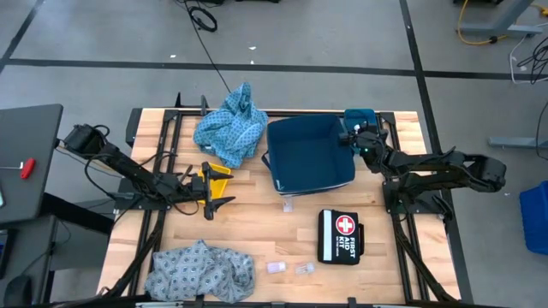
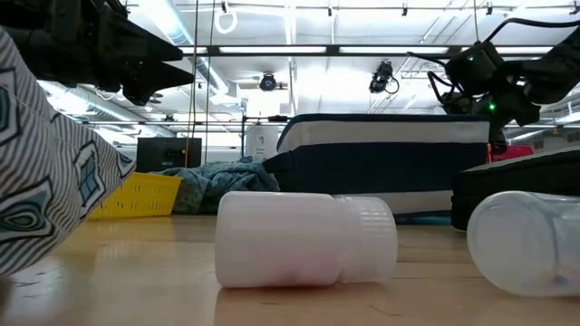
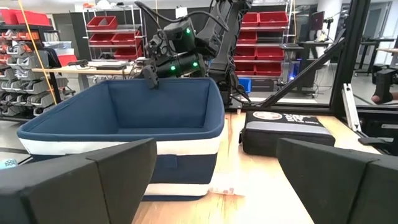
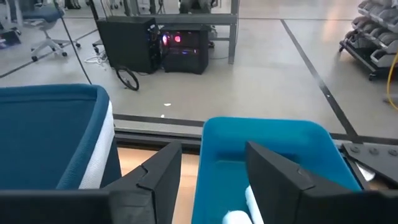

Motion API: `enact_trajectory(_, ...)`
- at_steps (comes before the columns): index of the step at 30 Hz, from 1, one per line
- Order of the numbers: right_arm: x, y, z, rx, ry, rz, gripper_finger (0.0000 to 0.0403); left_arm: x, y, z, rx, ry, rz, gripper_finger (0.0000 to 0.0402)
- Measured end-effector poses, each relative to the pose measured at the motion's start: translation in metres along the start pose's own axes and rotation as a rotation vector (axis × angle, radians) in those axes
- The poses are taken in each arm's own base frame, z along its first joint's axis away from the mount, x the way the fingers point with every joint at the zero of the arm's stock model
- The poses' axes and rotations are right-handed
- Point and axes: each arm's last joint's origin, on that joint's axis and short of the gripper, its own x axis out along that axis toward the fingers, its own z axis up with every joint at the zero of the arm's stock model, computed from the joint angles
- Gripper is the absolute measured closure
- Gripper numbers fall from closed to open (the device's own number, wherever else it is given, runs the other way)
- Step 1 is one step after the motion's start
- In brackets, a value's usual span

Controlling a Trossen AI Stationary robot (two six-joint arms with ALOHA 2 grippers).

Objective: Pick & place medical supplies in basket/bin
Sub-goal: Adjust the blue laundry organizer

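My right gripper [image 1: 349, 133] [image 4: 211, 158] hangs open over a small light-blue bin [image 4: 267, 143] at the table's far right; a white roll [image 4: 239, 214] lies in the bin below the fingers. A big dark blue basket [image 1: 308, 154] stands mid-table. My left gripper [image 1: 218, 190] [image 3: 214, 162] is open and level, left of the basket and pointing at it. One light-blue patterned cloth [image 1: 229, 128] lies heaped at the far side, another [image 1: 201, 269] at the near edge. A white capped bottle and a clear container [image 2: 530, 240] lie on their sides near the front.
A black first-aid kit [image 1: 340, 237] lies near the right front. A yellow bin [image 1: 216, 174] sits beside my left gripper. A small clear packet [image 1: 288, 205] lies in front of the basket. Bare wood shows between the basket and the near items.
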Motion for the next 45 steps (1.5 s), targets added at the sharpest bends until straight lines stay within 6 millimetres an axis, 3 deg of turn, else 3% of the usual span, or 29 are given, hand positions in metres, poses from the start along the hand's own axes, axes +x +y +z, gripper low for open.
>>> enact_trajectory(11, -0.001, -0.002, 0.011, -0.092, -0.117, -0.146, 0.0223, 0.0, 0.0, 0.0, -0.005, 0.001, 0.0, 0.0067)
enact_trajectory(21, -0.003, 0.006, 0.021, -0.056, -0.167, 0.037, 0.016, 0.0, 0.0, 0.0, -0.003, 0.002, 0.0, 0.0067)
enact_trajectory(28, -0.021, 0.023, 0.031, -0.082, -0.289, 0.198, 0.0166, 0.0, 0.0, -0.001, 0.002, 0.008, 0.0, 0.0067)
enact_trajectory(37, -0.045, 0.055, 0.038, -0.217, -0.315, 0.548, 0.0223, 0.0, 0.0, -0.001, 0.005, 0.013, -0.001, 0.0067)
enact_trajectory(45, -0.054, 0.089, 0.059, -0.449, -0.061, 0.716, 0.0386, 0.0, 0.0, -0.001, 0.01, 0.013, 0.002, 0.0067)
